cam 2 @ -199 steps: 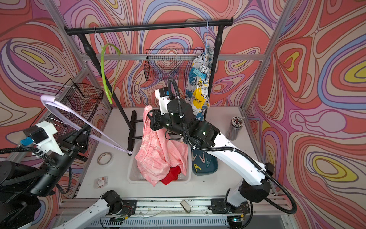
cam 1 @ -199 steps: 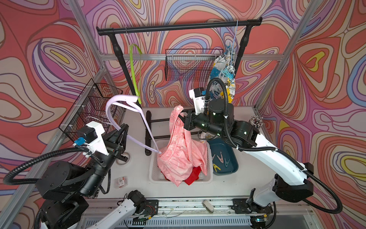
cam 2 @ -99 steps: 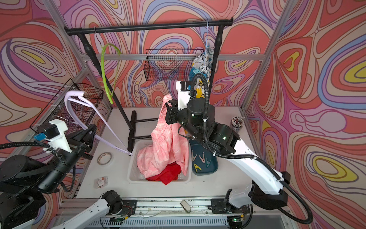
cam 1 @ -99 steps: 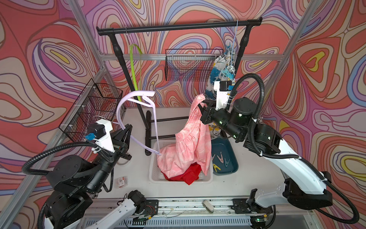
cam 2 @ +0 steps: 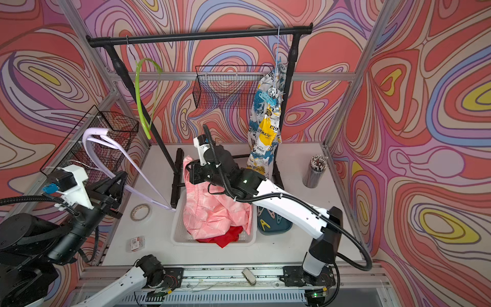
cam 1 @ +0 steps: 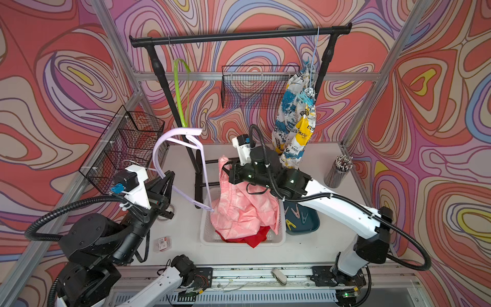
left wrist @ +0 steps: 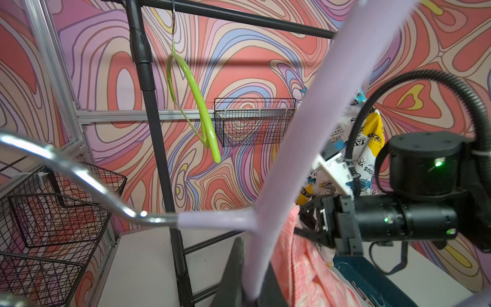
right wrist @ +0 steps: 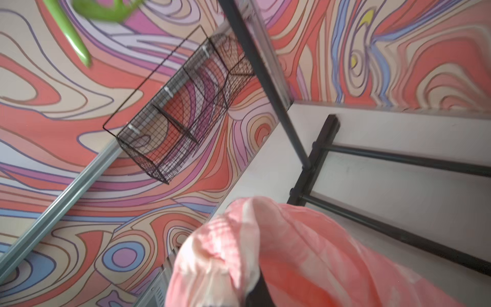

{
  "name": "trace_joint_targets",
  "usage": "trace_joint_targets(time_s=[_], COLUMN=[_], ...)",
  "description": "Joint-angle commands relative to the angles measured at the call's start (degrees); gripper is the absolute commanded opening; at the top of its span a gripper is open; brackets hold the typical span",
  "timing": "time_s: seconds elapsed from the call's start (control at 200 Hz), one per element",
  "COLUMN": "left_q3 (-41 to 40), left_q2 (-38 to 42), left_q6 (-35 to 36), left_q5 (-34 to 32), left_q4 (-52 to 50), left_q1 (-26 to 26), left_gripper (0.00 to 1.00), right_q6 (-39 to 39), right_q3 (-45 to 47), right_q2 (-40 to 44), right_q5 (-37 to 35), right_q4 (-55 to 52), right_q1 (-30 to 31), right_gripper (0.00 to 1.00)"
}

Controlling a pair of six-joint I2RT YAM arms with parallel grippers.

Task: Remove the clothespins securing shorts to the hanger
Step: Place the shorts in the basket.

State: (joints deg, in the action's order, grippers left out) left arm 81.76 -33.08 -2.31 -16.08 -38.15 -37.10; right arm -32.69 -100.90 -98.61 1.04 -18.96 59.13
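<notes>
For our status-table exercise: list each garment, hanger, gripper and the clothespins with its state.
left gripper, shut on lilac hanger.
right gripper, shut on pink shorts.
lilac hanger, bare, off rail.
pink shorts, draping into basket.
red shorts, lying in basket.
printed shorts, pegged, hanging on rail.
green hanger, bare, on rail.
loose clothespins, lying in tray.

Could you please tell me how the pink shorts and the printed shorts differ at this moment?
The pink shorts are pale pink; the printed shorts are white with blue and yellow print. The pink shorts are pinched at the top by the right gripper and trail down into the white basket; the printed shorts hang from the black rail, untouched. Both hang bunched rather than spread flat.
</notes>
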Motion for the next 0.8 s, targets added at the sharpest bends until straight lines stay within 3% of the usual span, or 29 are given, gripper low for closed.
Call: trace_joint_targets(time_s=[0.0,0.165,0.346,0.526,0.796], left_q3=[0.95,1.56,1.74,1.41,2.81], left_q2=[0.89,2.27,2.51,0.03,-4.8], left_q6=[-0.33,-0.33,-0.51,-0.93,-1.35], left_q5=[-0.97,-1.5,-1.48,-0.1,1.63], left_q4=[-0.43,-1.36,-1.79,-0.58,-0.89], left_q1=[0.06,0.01,0.06,0.03,0.02], left_gripper=[0.0,0.0,0.0,0.0,0.0], right_q6=[-3.82,-6.28,-6.42,-6.56,-6.48], right_q3=[1.67,10.53,23.87,31.3,38.86], right_q2=[-4.42,-5.85,2.18,7.99,4.98], right_q5=[6.85,8.04,0.03,-7.0,-4.87], right_q4=[5.24,10.12,8.98,2.46,1.95], right_q1=[3.52,5.42,5.38,4.31,2.01], right_gripper=[0.0,0.0,0.0,0.0,0.0])
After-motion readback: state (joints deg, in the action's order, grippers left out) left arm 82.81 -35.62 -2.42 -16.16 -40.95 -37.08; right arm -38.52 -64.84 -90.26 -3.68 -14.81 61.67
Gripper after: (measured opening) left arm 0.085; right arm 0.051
